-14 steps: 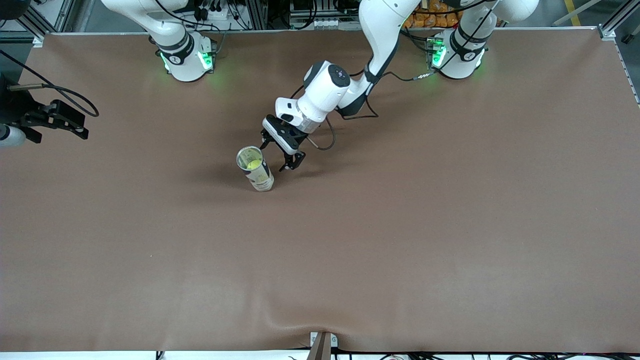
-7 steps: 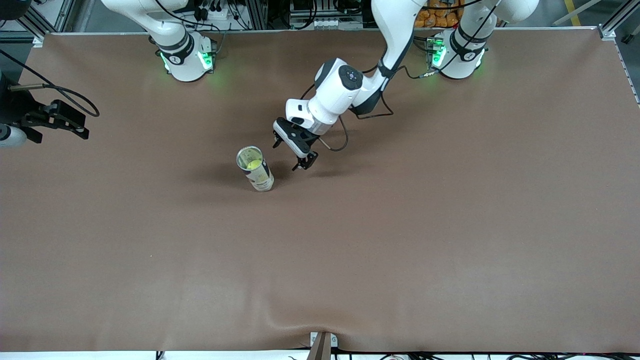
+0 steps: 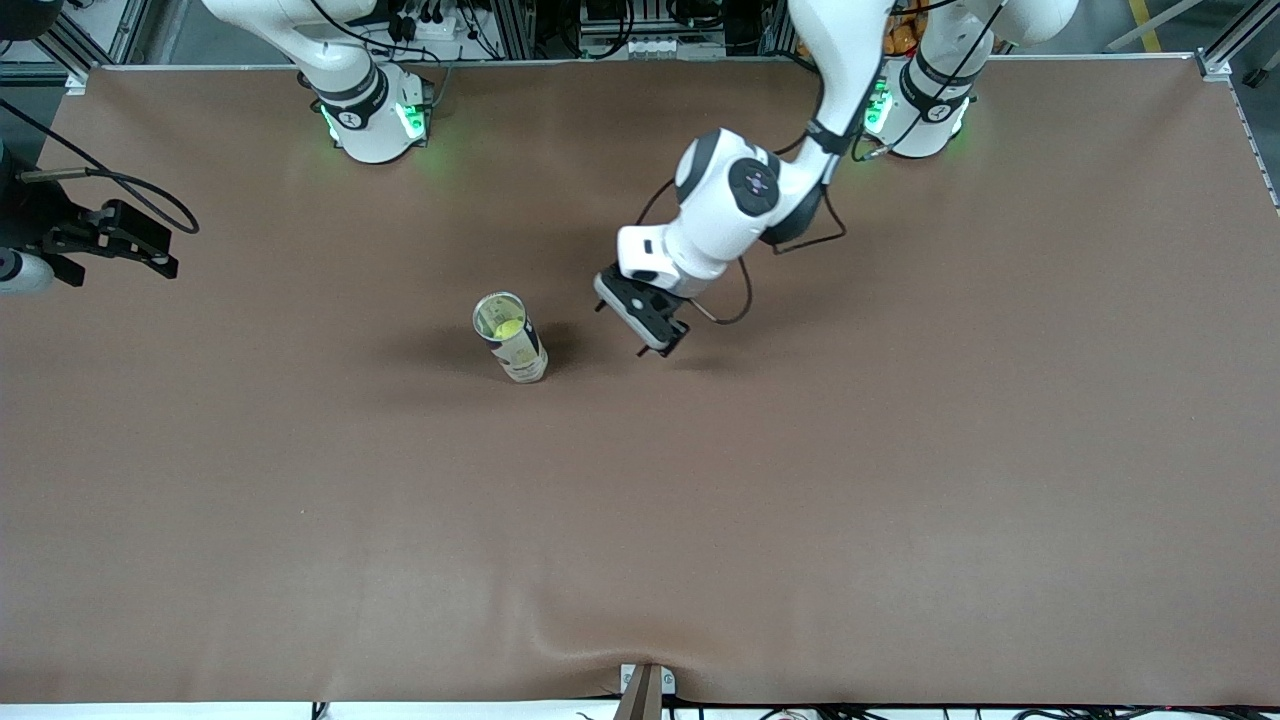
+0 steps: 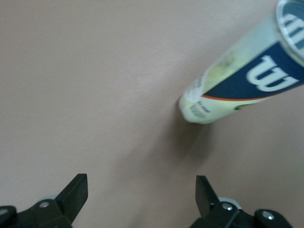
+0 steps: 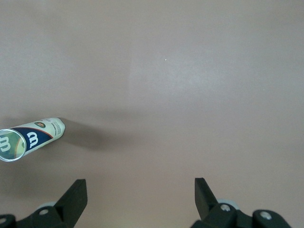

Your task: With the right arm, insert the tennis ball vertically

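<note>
arms [image 3: 740, 200]: glossy white shells, black joint bands | bases [image 3: 375, 115]: green-lit rings | left gripper [image 3: 641, 318]: black — thin black cable looped beside wrist

A wide brown matte worktop [image 3: 800, 500] fills the scene, its covering slightly puckered at the edge nearest the front camera. A small grey metal bracket [image 3: 645, 688] sits at the middle of that edge. Black cables [image 3: 150, 195] trail at the right arm's end.
</note>
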Tool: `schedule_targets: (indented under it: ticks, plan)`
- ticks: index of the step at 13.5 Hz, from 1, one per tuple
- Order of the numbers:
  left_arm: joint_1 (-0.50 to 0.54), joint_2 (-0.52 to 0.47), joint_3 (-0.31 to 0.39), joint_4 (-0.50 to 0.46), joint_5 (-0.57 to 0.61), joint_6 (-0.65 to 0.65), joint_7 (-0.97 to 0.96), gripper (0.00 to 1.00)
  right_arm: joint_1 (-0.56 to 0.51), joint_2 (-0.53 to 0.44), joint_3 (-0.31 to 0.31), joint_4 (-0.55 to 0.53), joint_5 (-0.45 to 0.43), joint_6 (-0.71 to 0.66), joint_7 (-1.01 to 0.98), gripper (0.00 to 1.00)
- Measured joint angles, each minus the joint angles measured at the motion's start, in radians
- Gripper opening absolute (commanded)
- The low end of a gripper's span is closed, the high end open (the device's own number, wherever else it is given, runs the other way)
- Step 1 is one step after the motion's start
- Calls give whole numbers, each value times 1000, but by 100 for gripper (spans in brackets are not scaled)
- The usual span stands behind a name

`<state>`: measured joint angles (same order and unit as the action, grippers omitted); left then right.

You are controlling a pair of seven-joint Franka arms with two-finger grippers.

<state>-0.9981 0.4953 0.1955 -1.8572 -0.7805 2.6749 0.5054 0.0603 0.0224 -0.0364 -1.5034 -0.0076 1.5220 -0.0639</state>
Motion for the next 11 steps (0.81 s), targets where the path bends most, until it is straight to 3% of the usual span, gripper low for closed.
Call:
schedule_targets:
  ticks: [5, 9, 11]
  plan:
    - [-1, -36, 160, 8, 28, -212, 4, 100, 0, 0, 0, 0, 0, 0, 0, 100]
    - [5, -58, 346, 117, 153, -520, 1, 100, 0, 0, 0, 0, 0, -1, 0, 100]
    - [14, -64, 401, 164, 223, -623, -2, 100, 0, 0, 0, 0, 0, -1, 0, 100]
